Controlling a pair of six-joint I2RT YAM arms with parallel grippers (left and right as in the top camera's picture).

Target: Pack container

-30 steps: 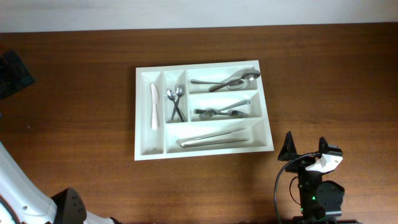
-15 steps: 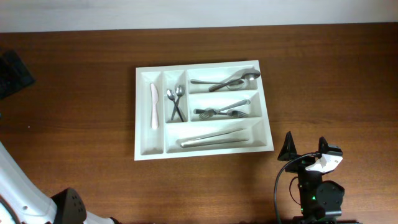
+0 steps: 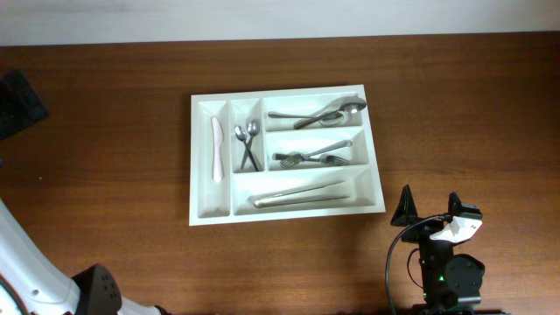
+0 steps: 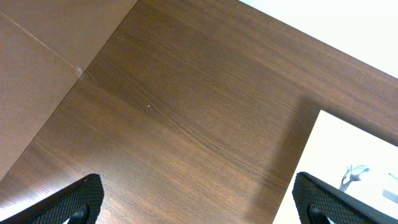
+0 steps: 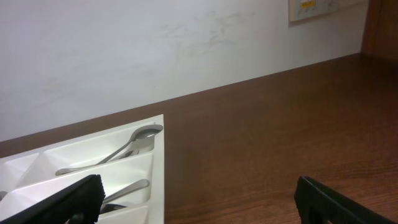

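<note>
Centrally, container point(image 3: 194, 162); cutlery point(image 3: 311, 158) inside

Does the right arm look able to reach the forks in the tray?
Probably yes: nothing stands on the table between the open right gripper and the container, and the forks lie uncovered.

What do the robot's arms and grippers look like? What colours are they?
The right gripper has two pointed black fingers, a white piece behind them, a looping black cable and a tiny green light on its black body. The left arm is smooth and white with a rounded black joint. The left gripper has black fingers too.
</note>
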